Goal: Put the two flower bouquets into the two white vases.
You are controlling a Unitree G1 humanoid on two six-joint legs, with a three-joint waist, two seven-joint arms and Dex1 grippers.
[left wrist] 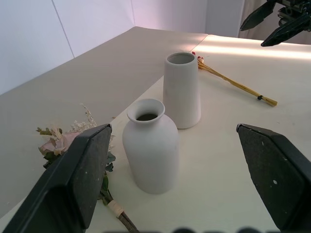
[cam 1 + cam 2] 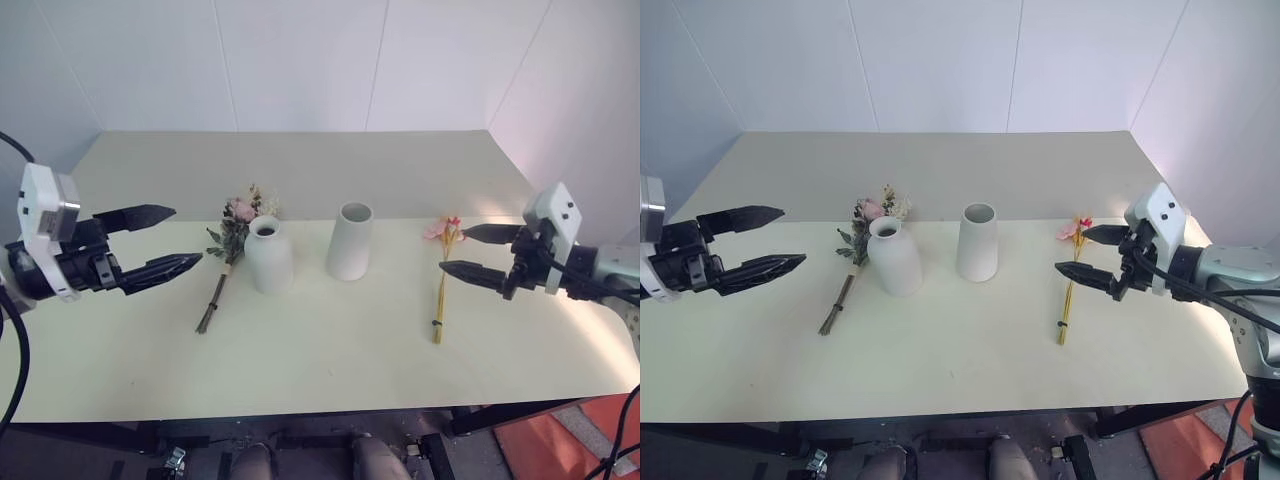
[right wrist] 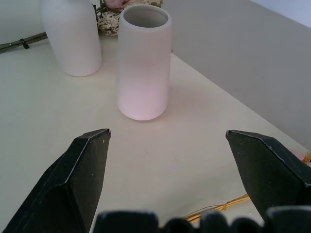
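**Both bouquets still on the desk, both vases empty**

Progress. Neither bouquet has been placed, so by these views the whole task remains: two pick-ups and two insertions. The bottle-shaped vase [image 2: 268, 256] and the tapered vase [image 2: 350, 242] stand upright side by side near the middle of the desk [image 2: 320, 350], mouths up; the wrist views show nothing in either mouth.

Objects. The bushy bouquet [image 2: 233, 238] lies flat, just beside the bottle-shaped vase on the side toward the desk's left edge. Its long axis runs from the blooms, toward the far edge, down to the brown stems, which point at the near edge and slant slightly left. Whether its leaves touch the vase is hard to tell. The slim yellow bouquet [image 2: 441, 285] lies flat toward the right edge, well apart from the tapered vase, pink flower toward the far edge, stalk ends toward the near edge.

Hands. The left hand [image 2: 160, 242] hovers over the left side, fingers spread wide, holding nothing. The right hand [image 2: 470, 252] hovers just beside the slim bouquet's flower end, likewise wide open and empty.
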